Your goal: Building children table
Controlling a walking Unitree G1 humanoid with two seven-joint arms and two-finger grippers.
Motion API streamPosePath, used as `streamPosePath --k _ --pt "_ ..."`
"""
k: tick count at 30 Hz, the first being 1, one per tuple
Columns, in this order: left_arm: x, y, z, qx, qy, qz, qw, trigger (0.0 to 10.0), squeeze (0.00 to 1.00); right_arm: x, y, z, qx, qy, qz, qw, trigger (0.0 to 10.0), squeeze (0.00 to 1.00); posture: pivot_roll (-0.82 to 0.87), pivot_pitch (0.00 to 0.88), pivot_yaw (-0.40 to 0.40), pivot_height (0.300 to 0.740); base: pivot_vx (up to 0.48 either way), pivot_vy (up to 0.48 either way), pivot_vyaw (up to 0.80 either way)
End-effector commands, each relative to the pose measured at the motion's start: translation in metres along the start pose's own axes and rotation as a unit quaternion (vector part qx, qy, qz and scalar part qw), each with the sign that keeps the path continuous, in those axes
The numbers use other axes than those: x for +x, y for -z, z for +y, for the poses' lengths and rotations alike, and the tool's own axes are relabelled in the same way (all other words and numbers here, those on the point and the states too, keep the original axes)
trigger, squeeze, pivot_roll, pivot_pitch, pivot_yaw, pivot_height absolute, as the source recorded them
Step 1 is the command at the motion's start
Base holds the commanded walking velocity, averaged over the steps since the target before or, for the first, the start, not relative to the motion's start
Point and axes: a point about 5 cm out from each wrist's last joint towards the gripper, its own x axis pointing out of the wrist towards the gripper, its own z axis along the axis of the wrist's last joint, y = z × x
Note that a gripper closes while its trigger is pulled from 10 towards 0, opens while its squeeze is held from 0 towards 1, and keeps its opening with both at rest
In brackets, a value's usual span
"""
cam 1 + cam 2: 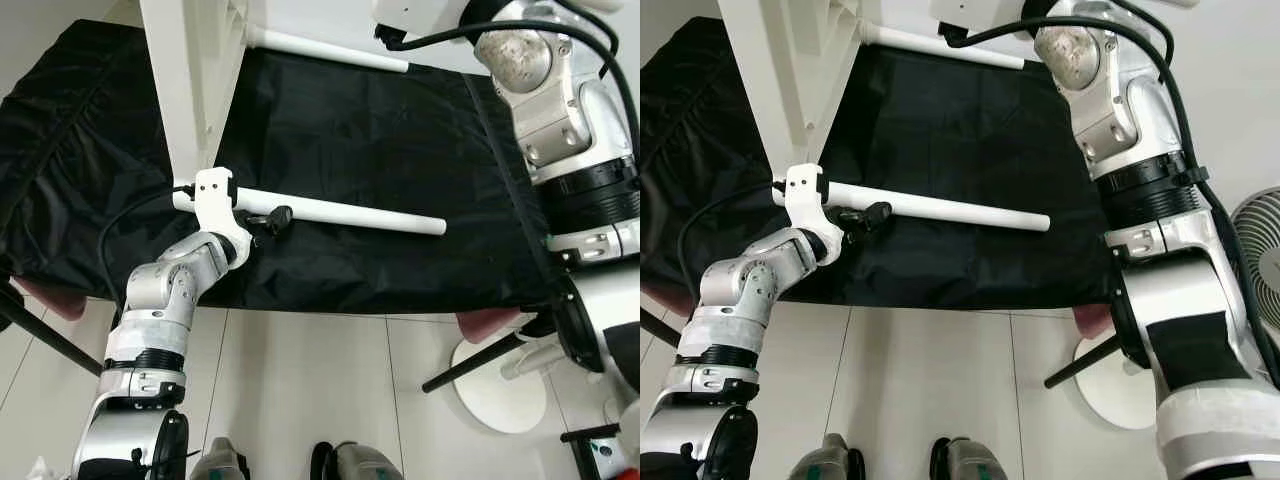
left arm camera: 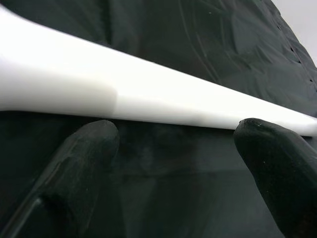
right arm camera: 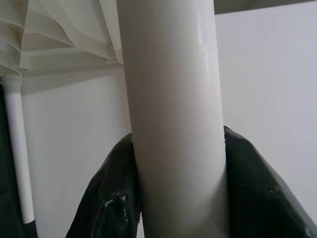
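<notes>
You had the white children's table tipped on its side upper left, two round white legs pointing right over black cloth

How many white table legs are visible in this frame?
2, maybe more hidden. One leg lies across the black cloth by the open left gripper. A second leg runs farther back; the right gripper clamps a white leg.

A black cloth covers the raised work surface, wrinkled and draped over its near edge above the white tiled floor. On the cloth stands the white table top, tipped on its edge, its white legs reaching out just above the cloth.
</notes>
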Motion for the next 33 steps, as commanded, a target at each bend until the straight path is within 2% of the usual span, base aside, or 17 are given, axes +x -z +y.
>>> streamPosePath --k 1,3,7,9,10,11,15,17,19,22,25,28,30,31,32,33 --pt "0.006 0.001 -0.004 0.004 0.003 0.007 1.0 10.0 0.0 -0.009 0.013 -0.017 0.062 0.063 0.044 0.995 0.0 0.0 0.05 0.096 -0.078 0.74 0.0 0.0 0.0" --pt "0.01 0.001 -0.004 0.002 -0.003 0.014 1.0 10.0 0.0 -0.02 0.022 -0.025 0.096 0.107 0.075 0.987 0.0 0.0 0.04 0.097 -0.068 0.74 0.0 0.0 0.0" --pt "0.015 -0.002 -0.005 -0.007 -0.011 0.014 1.0 10.0 0.0 -0.029 0.028 -0.034 0.132 0.147 0.094 0.976 0.0 0.0 0.03 0.099 -0.06 0.74 0.0 0.0 0.0" --pt "0.018 -0.004 -0.005 -0.016 -0.017 0.014 1.0 10.0 0.0 -0.035 0.031 -0.04 0.168 0.175 0.103 0.965 0.0 0.0 0.03 0.098 -0.057 0.74 0.0 0.0 0.0" --pt "0.018 -0.004 -0.005 -0.016 -0.017 0.014 1.0 10.0 0.0 -0.035 0.031 -0.04 0.168 0.175 0.103 0.965 0.0 0.0 0.03 0.098 -0.057 0.74 0.0 0.0 0.0" --pt "0.021 -0.009 -0.007 -0.016 -0.024 0.014 0.999 10.0 0.0 -0.041 0.033 -0.051 0.183 0.204 0.11 0.955 0.0 0.0 0.02 0.098 -0.05 0.74 0.0 0.0 0.0" --pt "0.023 -0.012 -0.01 -0.015 -0.025 0.013 0.999 10.0 0.0 -0.047 0.034 -0.06 0.197 0.227 0.117 0.947 0.0 0.0 0.02 0.096 -0.042 0.74 0.0 0.0 0.0" --pt "0.025 -0.016 -0.016 -0.02 -0.025 0.014 0.999 10.0 0.0 -0.056 0.037 -0.068 0.223 0.25 0.131 0.933 0.0 0.0 0.02 0.095 -0.037 0.74 0.0 0.0 0.0" --pt "0.025 -0.016 -0.016 -0.02 -0.025 0.014 0.999 10.0 0.0 -0.056 0.037 -0.068 0.223 0.25 0.131 0.933 0.0 0.0 0.02 0.095 -0.037 0.74 0.0 0.0 0.0" --pt "0.028 -0.021 -0.02 -0.032 -0.03 0.003 0.999 10.0 0.0 -0.062 0.037 -0.07 0.243 0.258 0.136 0.925 0.0 0.0 0.02 0.093 -0.035 0.74 0.0 0.0 0.0" --pt "0.04 -0.049 -0.05 -0.075 0.026 -0.039 0.996 10.0 0.0 -0.068 0.038 -0.068 0.267 0.262 0.147 0.916 0.0 0.0 0.03 0.094 -0.036 0.74 0.0 0.0 0.0" --pt "0.043 -0.056 -0.059 -0.084 0.047 -0.048 0.994 10.0 0.0 -0.068 0.038 -0.067 0.269 0.259 0.146 0.916 0.0 0.0 0.03 0.094 -0.036 0.74 0.0 0.0 0.0" --pt "0.048 -0.071 -0.072 -0.118 0.066 -0.07 0.988 10.0 0.0 -0.068 0.037 -0.067 0.273 0.258 0.148 0.915 0.0 0.0 0.04 0.102 -0.039 0.74 0.0 0.0 0.0" --pt "0.048 -0.071 -0.072 -0.118 0.066 -0.07 0.988 10.0 0.0 -0.068 0.037 -0.067 0.273 0.258 0.148 0.915 0.0 0.0 0.04 0.102 -0.039 0.74 0.0 0.0 0.0" --pt "0.05 -0.082 -0.081 -0.142 0.07 -0.098 0.983 9.1 0.0 -0.068 0.038 -0.068 0.275 0.26 0.154 0.913 0.0 0.0 0.03 0.111 -0.037 0.74 0.0 0.0 0.0" --pt "0.05 -0.082 -0.081 -0.142 0.07 -0.098 0.983 9.1 0.0 -0.068 0.038 -0.068 0.275 0.26 0.154 0.913 0.0 0.0 0.03 0.111 -0.037 0.74 0.0 0.0 0.0"
